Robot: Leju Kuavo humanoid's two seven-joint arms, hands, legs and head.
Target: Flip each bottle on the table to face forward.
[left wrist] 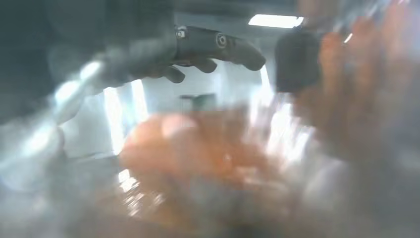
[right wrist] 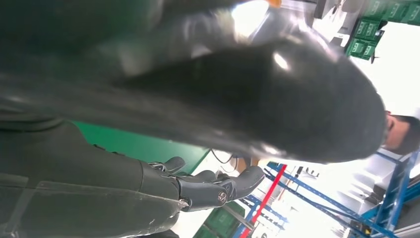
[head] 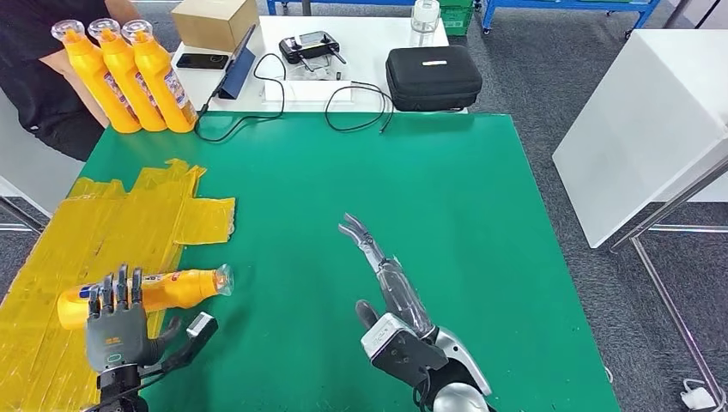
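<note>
The orange bottle (head: 142,292) lay on its side on the yellow sheet (head: 103,232) near the left edge of the green worktop (head: 386,197), and the left hand (head: 116,326) hung just in front of it with its fingers (head: 120,287) spread and holding nothing. The right hand (head: 382,266) stretched flat over the middle of the worktop, fingers apart, well away from the bottle. To do it well, the left hand should probably wrap around the fat middle (not the clear cap (head: 223,279), which looked slippery) and squeeze gently before turning it.
</note>
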